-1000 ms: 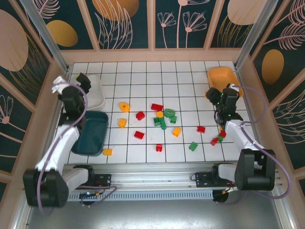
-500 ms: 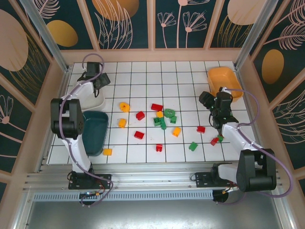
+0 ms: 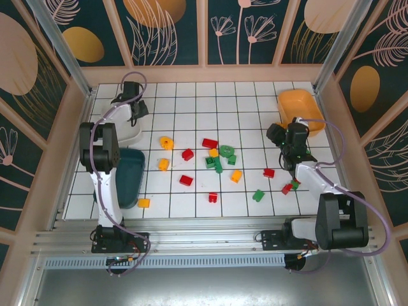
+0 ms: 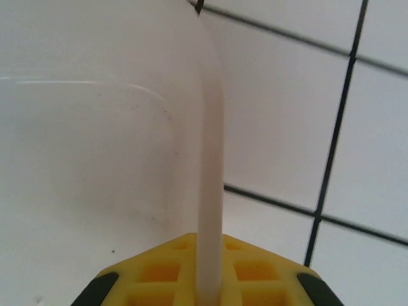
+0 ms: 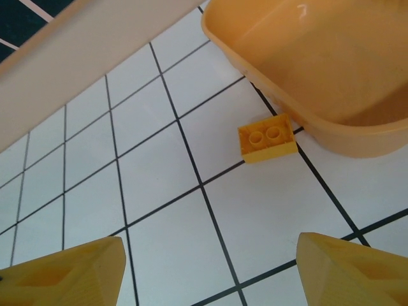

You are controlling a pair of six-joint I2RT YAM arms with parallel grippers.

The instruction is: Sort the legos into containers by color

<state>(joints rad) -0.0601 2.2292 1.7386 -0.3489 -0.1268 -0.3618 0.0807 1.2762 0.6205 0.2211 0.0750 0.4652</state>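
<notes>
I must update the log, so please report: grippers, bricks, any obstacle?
Left gripper shut on white tub rim. Right gripper open, over tiles. Yellow-orange brick lies beside orange tub, outside it. Other bricks loose mid-table. No obstacle seen.

text: none legible | labels: none | numbers: none | signs: none

The orange tub point(image 5: 347, 135) is smooth, faintly glossy plastic. The yellow brick point(image 5: 268, 139) beside the orange tub is matt moulded plastic. The white tub point(image 4: 211, 159) has a smooth, translucent plastic rim. The tiled table point(image 5: 159, 210) looks smooth and satin.
</notes>
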